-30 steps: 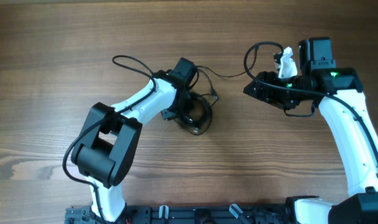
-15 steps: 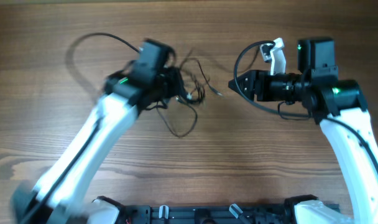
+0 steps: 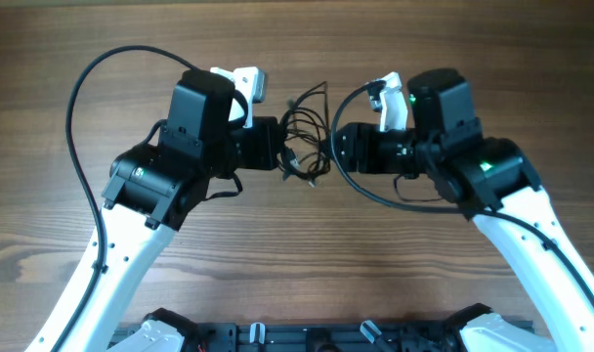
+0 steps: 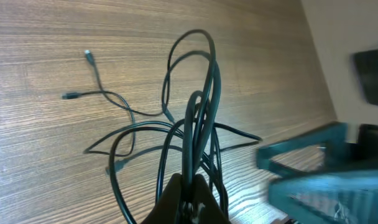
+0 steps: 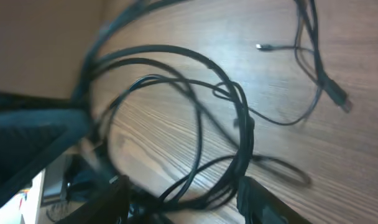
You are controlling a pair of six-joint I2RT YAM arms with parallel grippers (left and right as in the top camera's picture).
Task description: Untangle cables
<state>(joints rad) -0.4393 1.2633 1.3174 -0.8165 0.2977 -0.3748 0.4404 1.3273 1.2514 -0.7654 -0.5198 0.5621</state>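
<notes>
Cables (image 3: 304, 147): a black tangle of loops held up between the two grippers, just toward 12 o'clock from the middle of the table (image 3: 492, 59); loose plug ends (image 4: 88, 55) hang above the wood.
Left gripper (image 4: 190, 198): at 9 o'clock of the tangle, jaws pinched shut on a bunch of strands.
Right gripper (image 5: 186, 202): at 3 o'clock of the tangle, jaws spread, loops lying between them, nothing clamped.
Doing it well: probably close the right on one outer loop only, then draw slowly toward 3 o'clock, so the knot loosens rather than tightens.
Containers: none in view.
</notes>
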